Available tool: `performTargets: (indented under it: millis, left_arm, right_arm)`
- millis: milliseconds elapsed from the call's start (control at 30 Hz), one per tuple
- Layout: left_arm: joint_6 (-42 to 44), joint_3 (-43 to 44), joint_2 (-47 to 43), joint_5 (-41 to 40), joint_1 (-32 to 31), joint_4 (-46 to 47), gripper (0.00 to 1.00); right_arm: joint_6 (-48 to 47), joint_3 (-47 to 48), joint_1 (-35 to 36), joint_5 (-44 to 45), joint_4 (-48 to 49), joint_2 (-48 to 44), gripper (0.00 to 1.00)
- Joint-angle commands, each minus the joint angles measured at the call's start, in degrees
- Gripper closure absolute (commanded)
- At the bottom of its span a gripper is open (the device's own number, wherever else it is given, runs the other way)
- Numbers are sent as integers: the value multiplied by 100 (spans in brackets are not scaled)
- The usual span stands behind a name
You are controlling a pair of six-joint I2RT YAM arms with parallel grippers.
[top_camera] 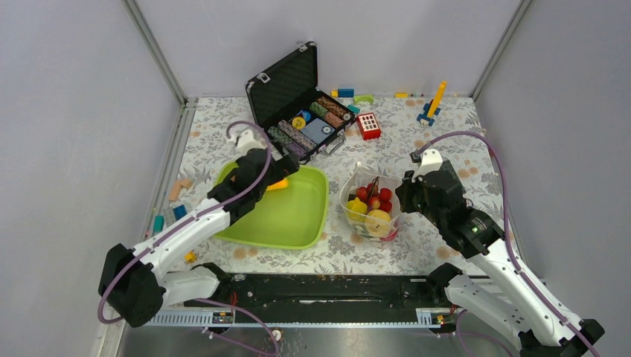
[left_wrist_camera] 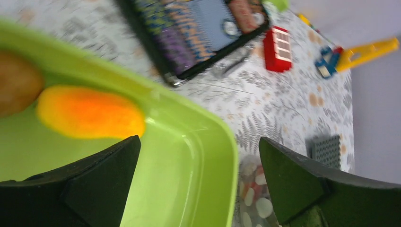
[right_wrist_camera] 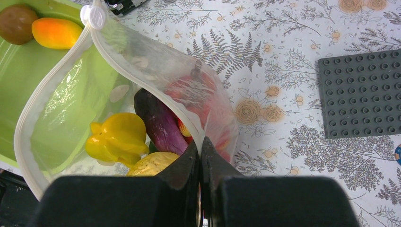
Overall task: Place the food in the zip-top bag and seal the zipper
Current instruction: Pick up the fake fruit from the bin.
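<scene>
1. The green tray (top_camera: pixel 290 216) holds two: orange fruit (right_wrist_camera: pixel 56 33), brown fruit (right_wrist_camera: pixel 15 23) (hidden in top view).
2. The left claw (left_wrist_camera: pixel 197 156) is spread above the tray.
3. The right claw (right_wrist_camera: pixel 200 156) is pinching the zip-top bag (right_wrist_camera: pixel 156 61) rim, just right of the tray.

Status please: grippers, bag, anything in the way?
Left gripper open above lime-green plastic tray. Right gripper shut on clear dotted zip-top bag rim, mouth open. Orange-yellow fruit, brown round fruit unbagged; no obstacle seen.
</scene>
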Motion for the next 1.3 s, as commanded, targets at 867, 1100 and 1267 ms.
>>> performTargets:
  millis: [867, 1100, 1267]
  left_arm:
    - [-6079, -1706, 481, -1401, 662, -28, 1]
    - [-6422, -1576, 954, -1423, 687, 100, 1]
    - [-6542, -1411, 1280, -1487, 720, 167, 1]
  right_arm:
    - [-32, -4, -24, 308, 166, 135, 94]
    - [-57, 1, -26, 342, 159, 187, 94]
    - [-67, 8, -27, 381, 160, 215, 94]
